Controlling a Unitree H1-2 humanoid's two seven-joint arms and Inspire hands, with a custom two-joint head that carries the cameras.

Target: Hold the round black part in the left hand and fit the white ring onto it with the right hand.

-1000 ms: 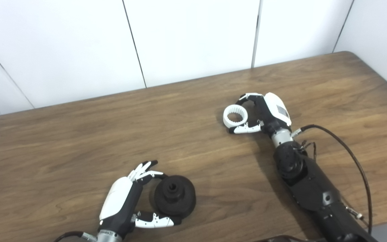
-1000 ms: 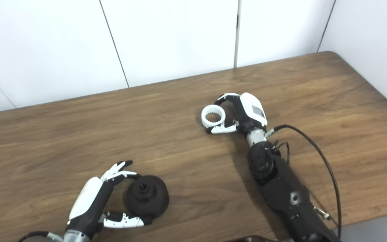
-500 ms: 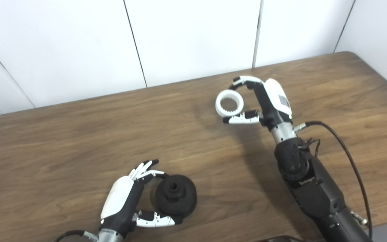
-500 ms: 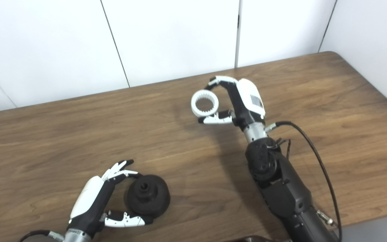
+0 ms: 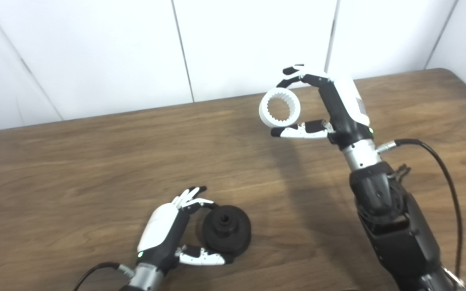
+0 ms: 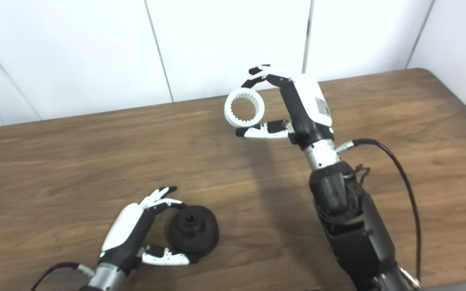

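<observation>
The round black part point(image 5: 226, 235) rests on the wooden table point(image 5: 75, 169) near the front edge, its hub with a centre hole facing up. My left hand point(image 5: 168, 234) cups it from the left, fingers over its far side and thumb along its near side, closed on it. The white ring point(image 5: 280, 110) with a toothed inner edge hangs in the air well above the table at the back. My right hand point(image 5: 334, 109) is shut on the ring, fingers on top and thumb beneath. The ring is far to the upper right of the black part.
White wall panels point(image 5: 253, 44) stand close behind the table's back edge. A black cable point(image 5: 447, 190) loops from my right wrist over the table's right side. The table's rounded corner point(image 5: 459, 74) is at the far right.
My right hand has lifted the white ring off the table and raised it. The camera has shifted, so the whole scene sits further right. My left hand stays on the black part.
</observation>
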